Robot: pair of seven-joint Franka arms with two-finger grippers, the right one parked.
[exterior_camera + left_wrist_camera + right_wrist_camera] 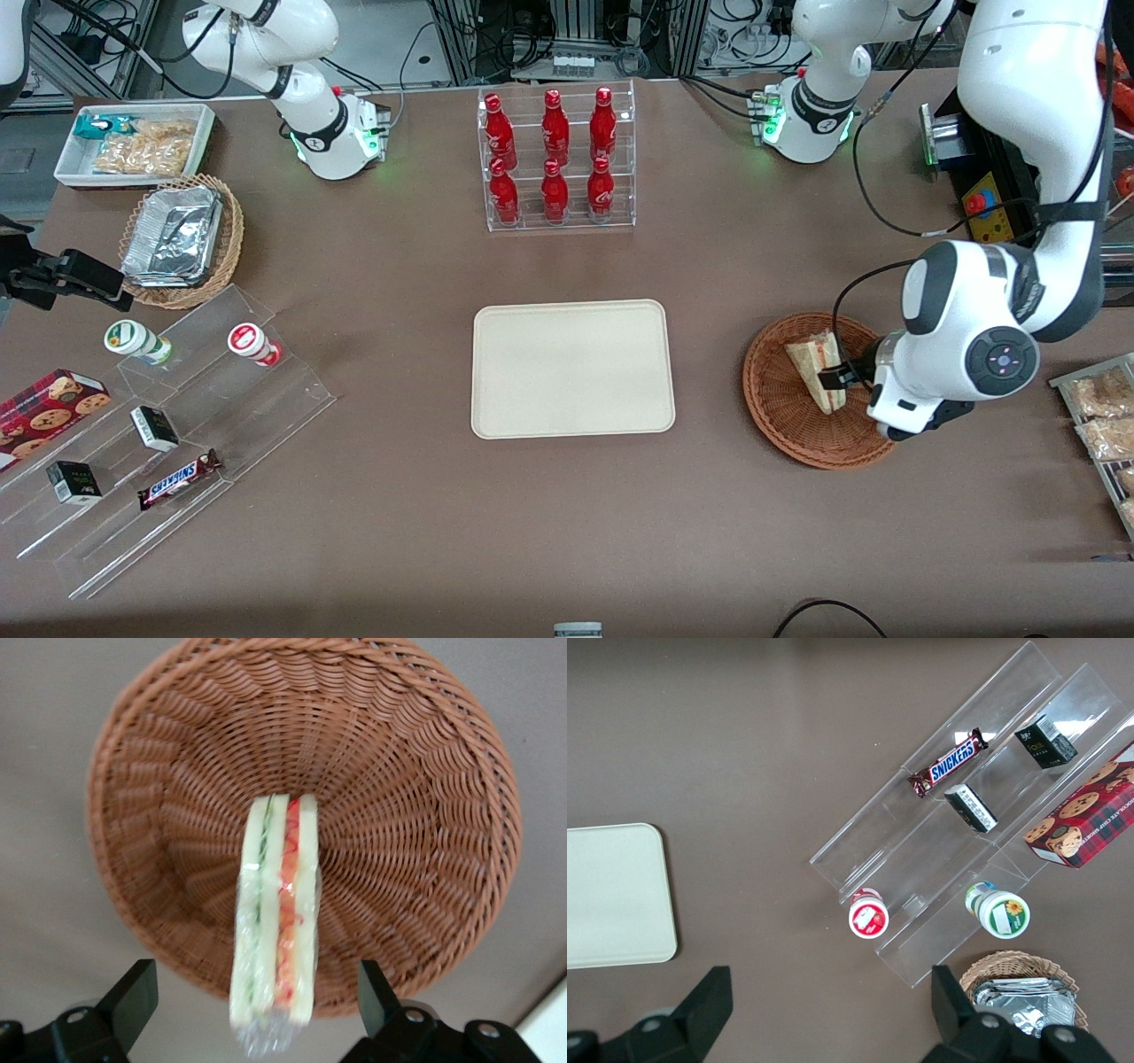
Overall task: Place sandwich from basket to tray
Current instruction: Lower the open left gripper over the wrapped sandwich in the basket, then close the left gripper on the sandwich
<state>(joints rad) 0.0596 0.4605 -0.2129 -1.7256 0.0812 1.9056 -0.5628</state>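
The sandwich [815,365], a clear-wrapped wedge with red and green filling, stands on edge in the round reddish-brown basket [793,430] toward the working arm's end of the table. In the left wrist view the sandwich [276,930] stands inside the basket [416,815]. My gripper [252,997] is above the sandwich's wrapped end, open, with a gap on each side between the black fingers [133,992] and the wrap. From the front the gripper [839,377] hangs well above the basket and the sandwich. The beige tray [571,368] lies flat mid-table with nothing on it.
A clear rack of red bottles [556,159] stands farther from the front camera than the tray. Toward the parked arm's end are a stepped acrylic shelf [177,425] with snacks, a lighter wicker basket with foil containers [177,239] and a white bin [133,142]. Bagged snacks [1103,416] lie beside the working arm.
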